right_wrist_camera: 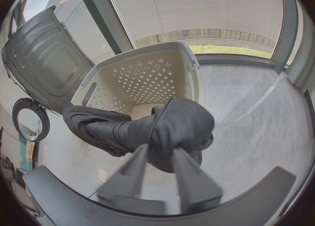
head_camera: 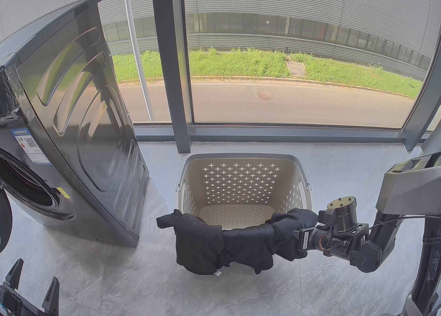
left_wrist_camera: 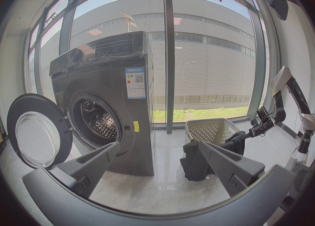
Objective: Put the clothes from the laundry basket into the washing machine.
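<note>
A dark garment [head_camera: 225, 243] hangs over the near rim of the cream laundry basket [head_camera: 243, 183], trailing down its outside onto the floor side. My right gripper [right_wrist_camera: 159, 152] is closing on one bunched end of the garment [right_wrist_camera: 177, 128], at the basket's near right corner. The basket [right_wrist_camera: 147, 72] holds nothing else that I can see. The grey washing machine [head_camera: 69, 115] stands to the left, its round door [left_wrist_camera: 36, 131] swung open and the drum [left_wrist_camera: 96, 121] exposed. My left gripper [left_wrist_camera: 157, 151] is open, low at the left in front of the machine, holding nothing.
A tall glass window wall with a dark post [head_camera: 172, 55] runs behind the basket and machine. Pale tiled floor [head_camera: 115, 280] lies open between the basket and the machine's front.
</note>
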Motion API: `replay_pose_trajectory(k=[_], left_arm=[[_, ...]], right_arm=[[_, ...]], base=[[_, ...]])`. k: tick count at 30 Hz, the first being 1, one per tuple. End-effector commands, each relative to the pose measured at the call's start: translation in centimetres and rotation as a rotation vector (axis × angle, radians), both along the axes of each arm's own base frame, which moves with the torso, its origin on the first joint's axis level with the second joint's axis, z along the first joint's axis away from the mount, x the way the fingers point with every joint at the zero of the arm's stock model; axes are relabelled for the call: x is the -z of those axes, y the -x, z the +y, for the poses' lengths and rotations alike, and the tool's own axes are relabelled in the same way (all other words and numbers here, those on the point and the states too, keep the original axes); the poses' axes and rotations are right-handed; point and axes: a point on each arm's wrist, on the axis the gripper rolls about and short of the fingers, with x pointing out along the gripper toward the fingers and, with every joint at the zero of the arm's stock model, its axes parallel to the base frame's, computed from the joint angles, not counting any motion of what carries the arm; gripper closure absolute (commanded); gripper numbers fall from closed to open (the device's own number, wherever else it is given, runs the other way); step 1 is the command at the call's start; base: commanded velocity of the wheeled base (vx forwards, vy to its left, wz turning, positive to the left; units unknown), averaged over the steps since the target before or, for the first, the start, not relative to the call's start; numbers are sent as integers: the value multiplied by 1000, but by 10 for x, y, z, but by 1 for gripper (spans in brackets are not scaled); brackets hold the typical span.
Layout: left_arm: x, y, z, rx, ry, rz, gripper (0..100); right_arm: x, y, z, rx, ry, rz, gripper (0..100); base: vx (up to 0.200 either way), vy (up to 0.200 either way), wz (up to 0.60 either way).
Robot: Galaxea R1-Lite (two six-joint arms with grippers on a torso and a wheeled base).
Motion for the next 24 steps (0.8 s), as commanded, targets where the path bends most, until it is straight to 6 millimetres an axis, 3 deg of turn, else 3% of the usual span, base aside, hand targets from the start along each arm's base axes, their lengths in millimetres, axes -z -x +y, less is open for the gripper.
replay_pose_trajectory(k=[1, 11, 18, 24], left_arm=[[5, 0, 0, 0, 0, -3, 0], [5, 0, 0, 0, 0, -3, 0], [5, 0, 0, 0, 2, -3, 0], [5, 0, 0, 0, 0, -3, 0]], right_arm=[[-2, 0, 1, -2, -3, -6, 100], [-8, 9, 7, -27, -16, -18, 100], [-49, 40, 21, -119, -77, -107, 100], [-57, 51, 22, -137, -86, -124, 100]], base=[[0, 0, 0], [0, 0, 0], [0, 0, 0], [0, 0, 0]])
